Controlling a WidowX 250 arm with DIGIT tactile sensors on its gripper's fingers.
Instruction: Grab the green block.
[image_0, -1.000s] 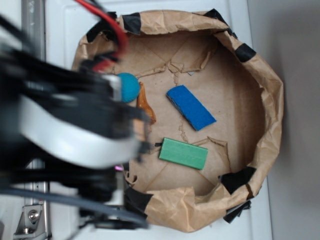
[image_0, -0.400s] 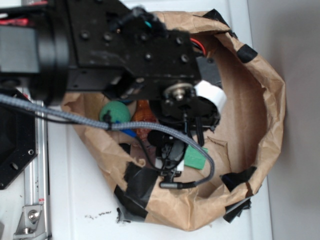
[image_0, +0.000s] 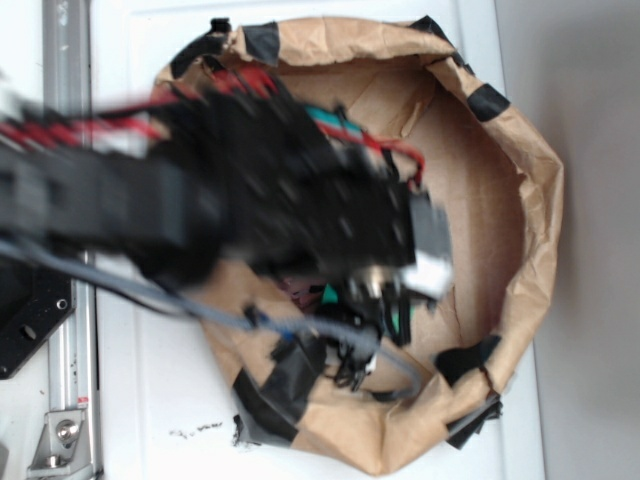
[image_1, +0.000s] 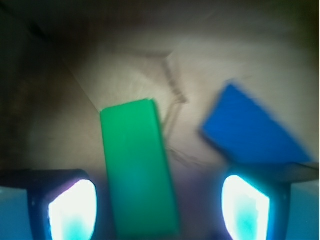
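I have the arm reaching into the paper bag (image_0: 530, 200), whose walls are rolled down and held with black tape, so the things on its floor sit in a shallow basin and I must come in from above. The exterior view is badly blurred and the arm covers most of the bag floor; only a sliver of green shows under the wrist.

The wrist view is more use. The green block (image_1: 137, 165) lies flat on the brown paper, long side running away from the camera, its near end between the two fingers. The gripper (image_1: 160, 207) is wide open and holds nothing: the left finger (image_1: 72, 210) stands just beside the block, the right finger (image_1: 245, 207) is well apart from it. So the block is off-centre in the gap, nearer the left finger. I judge the jaws are set across the block's short width, which is the sensible way to pinch a slab.

The blue block (image_1: 250, 132) lies at an angle near the right finger's path. Risk, as I see it: the right finger catches it on descent. I cannot tell the height above the floor.
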